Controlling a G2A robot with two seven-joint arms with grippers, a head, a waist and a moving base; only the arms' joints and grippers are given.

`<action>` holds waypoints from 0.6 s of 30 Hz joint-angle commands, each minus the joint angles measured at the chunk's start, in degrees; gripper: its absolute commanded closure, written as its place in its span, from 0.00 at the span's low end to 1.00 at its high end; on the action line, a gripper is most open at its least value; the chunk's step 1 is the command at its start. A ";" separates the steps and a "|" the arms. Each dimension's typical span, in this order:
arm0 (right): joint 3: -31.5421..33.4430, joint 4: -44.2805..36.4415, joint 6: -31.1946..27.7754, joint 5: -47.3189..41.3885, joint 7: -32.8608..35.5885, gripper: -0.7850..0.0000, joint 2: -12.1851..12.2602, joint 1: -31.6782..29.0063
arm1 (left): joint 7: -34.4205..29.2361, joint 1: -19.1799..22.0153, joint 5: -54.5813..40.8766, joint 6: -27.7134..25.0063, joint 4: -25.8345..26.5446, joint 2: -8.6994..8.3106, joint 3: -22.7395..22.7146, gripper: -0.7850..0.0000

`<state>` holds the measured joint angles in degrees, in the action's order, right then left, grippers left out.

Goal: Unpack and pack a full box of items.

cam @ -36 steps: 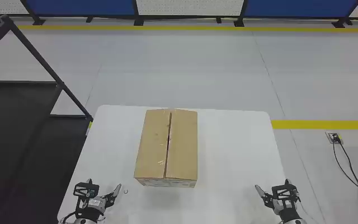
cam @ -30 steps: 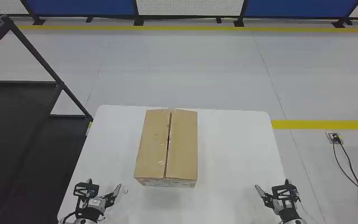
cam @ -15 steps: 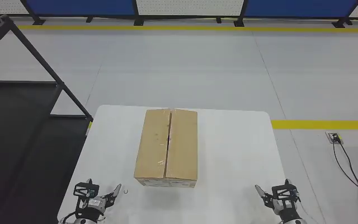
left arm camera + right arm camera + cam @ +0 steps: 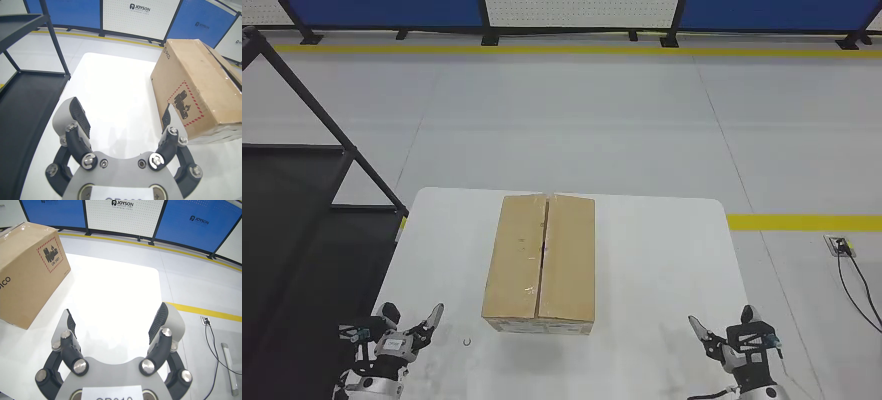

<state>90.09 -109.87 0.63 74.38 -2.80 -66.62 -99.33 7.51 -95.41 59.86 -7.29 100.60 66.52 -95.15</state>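
A black rack (image 4: 302, 230) stood off the table's (image 4: 662, 270) left edge, and a small ring (image 4: 468, 343) lay on the table between the left gripper (image 4: 413, 314) and the box (image 4: 540, 262). The left gripper had slid outward, clear of the ring, while the right gripper (image 4: 720, 320) edged inward, both with fingers spread and empty. The brown cardboard box sat mid-table, its flaps shut along a taped centre seam and red-bordered labels on its sides.
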 commanded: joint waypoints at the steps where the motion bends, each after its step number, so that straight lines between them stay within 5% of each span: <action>1: 0.01 0.03 -0.01 0.06 0.02 0.00 0.01 0.01 | -0.14 -0.06 0.31 -0.31 0.04 -0.04 0.04 0.00; 10: 0.01 0.03 -0.01 0.06 0.02 0.00 0.01 0.01 | -0.27 0.45 0.60 -0.04 -0.51 -0.01 0.20 0.00; 18: -4.54 1.92 -2.08 3.47 -0.62 0.00 -0.40 4.10 | -2.01 7.63 4.92 4.05 -5.65 0.79 6.59 0.00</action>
<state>86.13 -108.31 -1.17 77.46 -2.98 -66.97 -95.66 5.65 -88.70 64.21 -2.99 95.89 67.21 -89.61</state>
